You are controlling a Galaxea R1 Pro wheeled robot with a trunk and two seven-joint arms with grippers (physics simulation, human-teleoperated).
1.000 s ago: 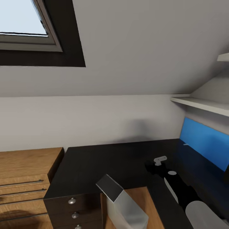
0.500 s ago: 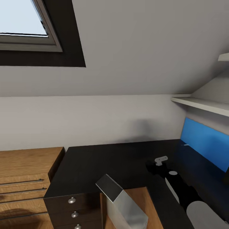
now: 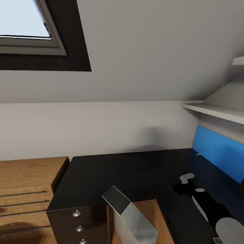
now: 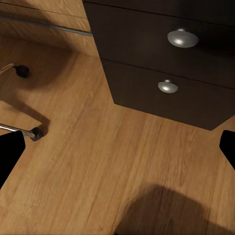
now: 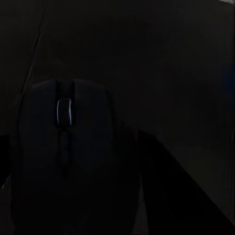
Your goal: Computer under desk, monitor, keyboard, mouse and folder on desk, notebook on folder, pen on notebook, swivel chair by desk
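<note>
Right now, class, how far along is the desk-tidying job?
Roughly done: the computer sits, tilted, in the knee gap of the desk. In hand: the mouse lies right before the right gripper over the desk; whether it is gripped is unclear. Left: monitor, keyboard, folder, notebook and pen, and the swivel chair, whose casters stand by the drawers.

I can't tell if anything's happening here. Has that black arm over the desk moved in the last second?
Yes. The right end effector has slid rightward over the desk, toward the blue back panel. The window, shelf and drawers kept their places, so the camera held steady.
</note>
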